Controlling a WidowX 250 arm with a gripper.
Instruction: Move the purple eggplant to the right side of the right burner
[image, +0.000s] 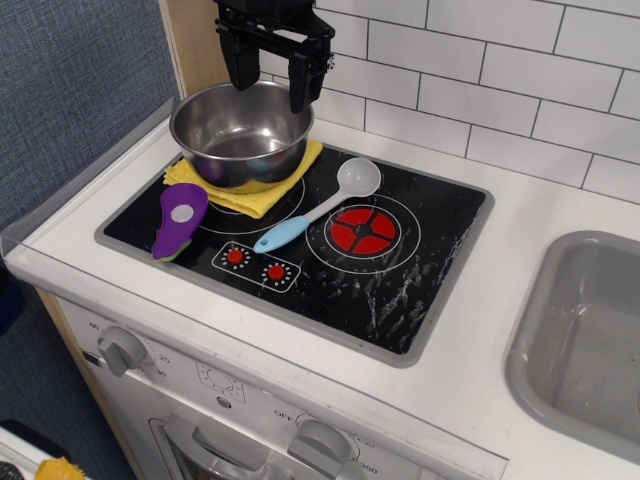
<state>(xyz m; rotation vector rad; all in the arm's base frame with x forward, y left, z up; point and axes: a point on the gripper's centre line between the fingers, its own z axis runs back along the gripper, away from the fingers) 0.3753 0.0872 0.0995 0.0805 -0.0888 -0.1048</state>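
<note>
The purple eggplant (178, 221) lies flat on the left part of the black cooktop (400, 290), with a pale lilac spot and its green stem end toward the front. The right burner (362, 231) is a red segmented disc inside white rings, right of centre on the glass. My gripper (271, 85) is black, open and empty, hanging high at the back above the far rim of a steel pot, well away from the eggplant.
A steel pot (242, 132) stands on a yellow cloth (255, 195) over the left burner. A white spoon with a blue handle (318, 206) lies between the burners. Two red dial marks (256, 264) sit at the front. A grey sink (590, 340) is at the right.
</note>
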